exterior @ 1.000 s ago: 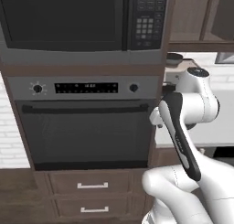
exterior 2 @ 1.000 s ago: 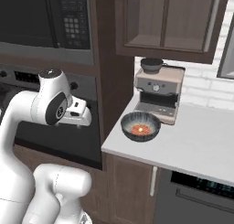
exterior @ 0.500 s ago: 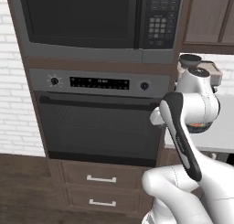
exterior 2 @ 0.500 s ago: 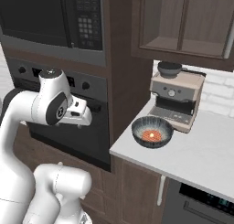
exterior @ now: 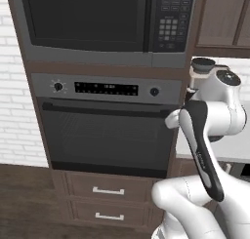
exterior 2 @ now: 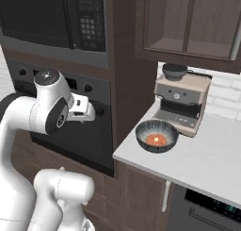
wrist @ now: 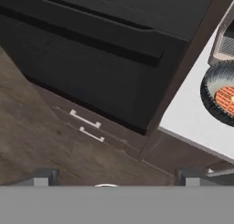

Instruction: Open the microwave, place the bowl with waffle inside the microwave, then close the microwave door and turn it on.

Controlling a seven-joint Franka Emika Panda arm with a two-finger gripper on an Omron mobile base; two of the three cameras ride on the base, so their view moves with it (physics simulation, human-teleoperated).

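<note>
The microwave (exterior: 97,23) is built in high above the wall oven, and its keypad (exterior: 171,30) sits on the right. The microwave door (exterior: 83,21) is closed, with a slim dark handle (exterior: 148,18) beside the keypad. The striped dark bowl (exterior 2: 156,136) with orange-red food stands on the white counter to the right, in front of the espresso machine. My gripper (exterior 2: 89,113) hangs at oven height, left of the counter and well below the microwave. In the hand view the gripper (wrist: 116,178) is open and holds nothing, and the bowl (wrist: 224,97) lies at the right edge.
The wall oven (exterior: 105,135) with a long bar handle (exterior: 102,109) fills the space under the microwave, with two drawers (exterior: 108,190) below it. A beige espresso machine (exterior 2: 181,103) carries a dark cup (exterior 2: 175,70). Upper cabinets (exterior 2: 193,22) hang over the counter (exterior 2: 197,161).
The whole scene slid right in both base views a second ago and has held nearly still over the last half second: the base moved. The arm's pose has changed slightly.
</note>
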